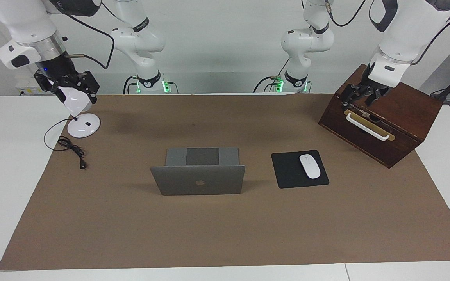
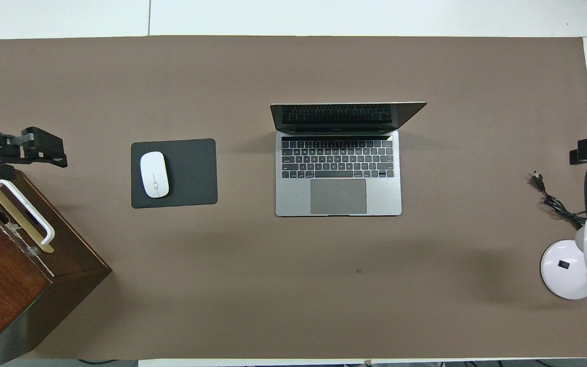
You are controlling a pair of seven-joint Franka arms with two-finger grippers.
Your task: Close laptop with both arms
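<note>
One bench (image 1: 2, 164): white top; it carries everything here.
One mat (image 1: 225, 230): brown sheet covering most of the bench, with all the items on it.
Two arms: white jointed Franka arms. The left arm (image 1: 404, 35) comes in at its own end of the bench and the right arm (image 1: 25, 27) at the other. Both are well apart from the laptop.
Wooden box (image 1: 404, 117): dark brown and tilted, at the left arm's end of the bench. The face turned away from the robots has a white handle (image 1: 367, 127) on a brass plate.
Laptop (image 1: 199, 179): silver-grey, in the middle of the mat. It is open, with the lid standing up. The apple logo faces away from the robots, and the keyboard deck (image 2: 338, 173) lies flat on the side nearer them. Nothing touches it.
Mouse pad (image 1: 287, 169): black, flat, beside the laptop toward the left arm's end, apart from it.
Desk lamp (image 1: 83, 125): white, round base, at the right arm's end, nearer the robots than the laptop.
Mouse (image 1: 310, 166): white, resting on the mouse pad.
Power cable (image 1: 70, 150): black; its plug end lies loose on the mat beside the lamp base.
Left gripper (image 1: 359, 97): over the box's top edge, just above the handle. It is spread wide.
Right gripper (image 1: 66, 85): raised over the lamp, spread wide, holding nothing.
</note>
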